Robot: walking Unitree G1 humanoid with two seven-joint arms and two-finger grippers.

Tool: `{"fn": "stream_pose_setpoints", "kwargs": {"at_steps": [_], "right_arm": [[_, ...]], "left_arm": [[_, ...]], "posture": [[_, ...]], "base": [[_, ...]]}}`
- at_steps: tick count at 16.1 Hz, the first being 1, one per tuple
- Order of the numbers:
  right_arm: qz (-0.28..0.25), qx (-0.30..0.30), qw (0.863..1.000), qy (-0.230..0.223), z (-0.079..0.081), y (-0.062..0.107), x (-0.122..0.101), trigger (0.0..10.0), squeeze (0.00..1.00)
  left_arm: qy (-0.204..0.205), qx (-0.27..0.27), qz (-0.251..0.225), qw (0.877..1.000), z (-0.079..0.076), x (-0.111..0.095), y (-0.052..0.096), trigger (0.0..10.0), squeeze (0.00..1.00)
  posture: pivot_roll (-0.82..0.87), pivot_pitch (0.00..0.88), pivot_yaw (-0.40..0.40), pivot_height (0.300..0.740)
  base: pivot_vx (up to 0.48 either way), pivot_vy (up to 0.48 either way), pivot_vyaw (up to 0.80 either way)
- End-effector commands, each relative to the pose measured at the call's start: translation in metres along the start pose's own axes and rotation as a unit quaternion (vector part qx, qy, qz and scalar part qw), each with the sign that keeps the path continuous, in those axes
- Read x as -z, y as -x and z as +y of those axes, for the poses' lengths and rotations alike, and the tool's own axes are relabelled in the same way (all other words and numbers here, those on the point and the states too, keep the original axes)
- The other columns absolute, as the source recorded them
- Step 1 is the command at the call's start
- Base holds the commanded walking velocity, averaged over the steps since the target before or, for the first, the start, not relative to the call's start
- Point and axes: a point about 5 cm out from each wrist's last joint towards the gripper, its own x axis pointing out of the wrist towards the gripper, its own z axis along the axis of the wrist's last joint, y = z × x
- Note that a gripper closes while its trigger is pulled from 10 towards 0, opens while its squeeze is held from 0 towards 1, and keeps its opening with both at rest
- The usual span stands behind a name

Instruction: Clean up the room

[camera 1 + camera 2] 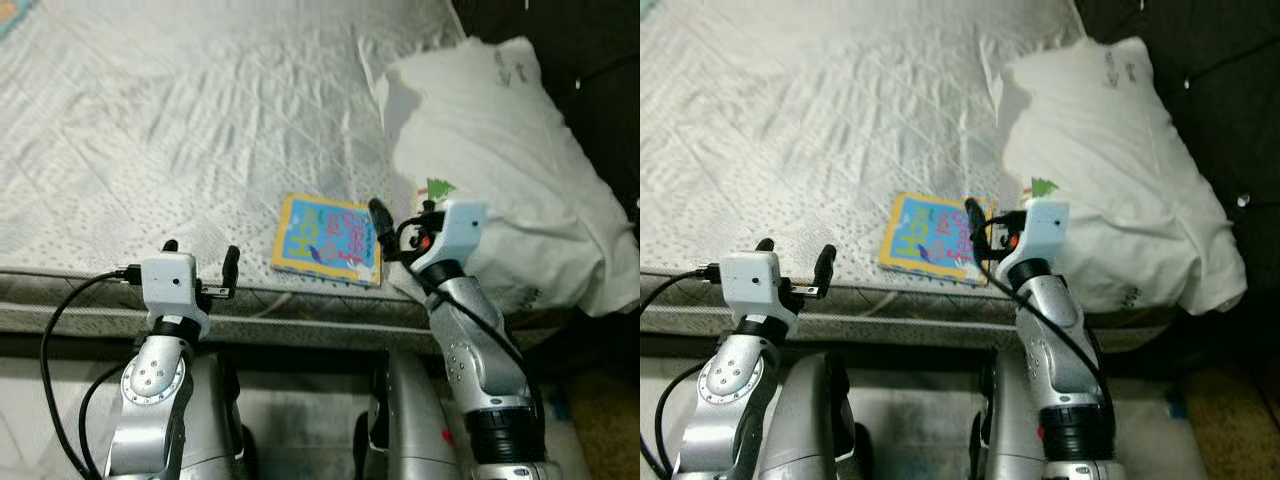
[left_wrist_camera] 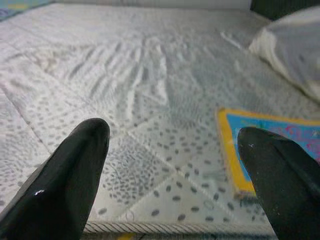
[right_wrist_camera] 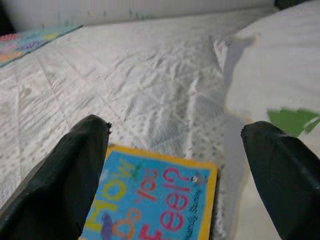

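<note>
A thin children's book (image 1: 328, 240) with a blue cover and yellow border lies flat on the white quilted bed (image 1: 180, 130), close to its near edge. My right gripper (image 1: 405, 222) hovers open just above the book's right side, between the book and a white pillow (image 1: 500, 150). In the right wrist view the book (image 3: 155, 197) sits low between the two spread fingers (image 3: 75, 165). Left of the book, my left gripper (image 1: 200, 258) is open over the bed's edge, holding nothing. The left wrist view has the book's corner (image 2: 280, 145) by one finger (image 2: 280, 170).
The large white pillow lies at the bed's right end, with a small green print on it. A dark surface (image 1: 590, 60) lies beyond the pillow. The bed's side rail (image 1: 300, 325) runs in front of me. A colourful mat (image 3: 30, 42) lies far across the bed.
</note>
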Motion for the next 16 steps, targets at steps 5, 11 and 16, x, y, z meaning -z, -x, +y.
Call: {"fn": "stream_pose_setpoints", "kwargs": {"at_steps": [5,11,16], "right_arm": [[-0.001,0.025,1.000,-0.007,-0.007,-0.002,0.003,10.0,0.00],[0.008,0.046,0.999,-0.005,-0.014,0.001,0.008,10.0,0.00],[0.002,0.062,0.998,0.006,-0.020,0.001,0.004,10.0,0.00]], "left_arm": [[0.022,-0.038,0.000,0.999,0.002,-0.009,0.007,10.0,0.00],[0.037,-0.037,0.014,0.999,-0.005,-0.004,0.012,10.0,0.00],[0.042,-0.022,0.026,0.999,-0.009,-0.003,0.008,10.0,0.00]], "posture": [[0.10,0.095,-0.020,0.594],[0.09,0.111,-0.035,0.675],[0.08,0.132,-0.023,0.732]], "base": [[0.000,0.000,0.00],[0.000,0.000,0.00],[0.000,0.000,0.00]]}}
